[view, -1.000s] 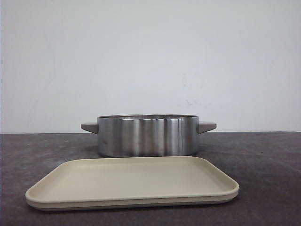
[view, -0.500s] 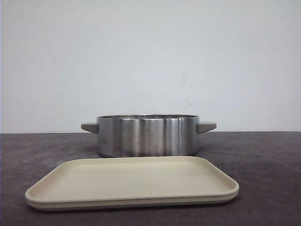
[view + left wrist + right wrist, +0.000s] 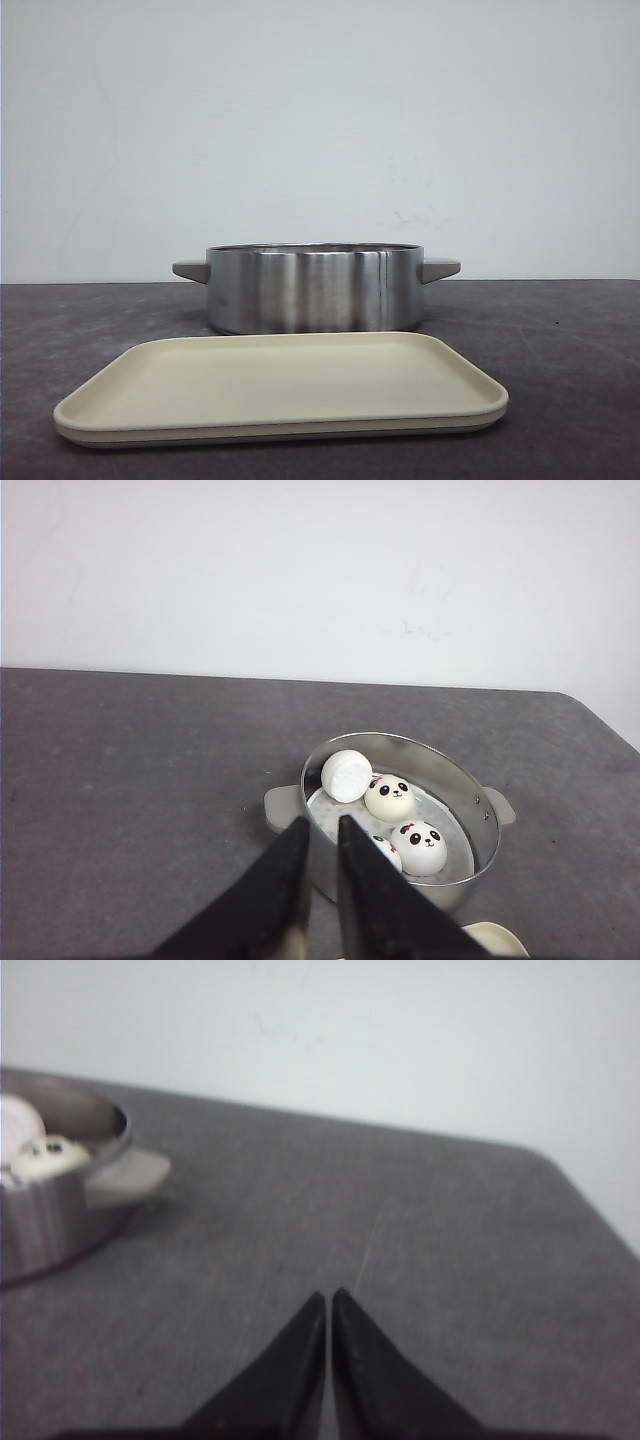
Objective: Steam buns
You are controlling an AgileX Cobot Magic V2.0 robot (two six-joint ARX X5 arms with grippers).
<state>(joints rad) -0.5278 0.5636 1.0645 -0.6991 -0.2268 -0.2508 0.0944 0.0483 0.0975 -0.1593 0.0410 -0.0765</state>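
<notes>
All four buns (image 3: 390, 798) sit inside the steel pot (image 3: 470, 800), one tipped onto its side against the far wall, so the loading looks finished. The beige tray (image 3: 280, 395) lies bare just in front of the pot on the tabletop (image 3: 570, 340). Left end effector (image 3: 320, 835) hovers nearly closed, empty; right end effector (image 3: 328, 1305) is pinched together, holding nothing, well aside.

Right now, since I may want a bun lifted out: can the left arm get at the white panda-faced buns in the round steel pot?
Probably yes. The pot is uncovered, the buns lie exposed, and nothing sits between them and the left gripper.
</notes>
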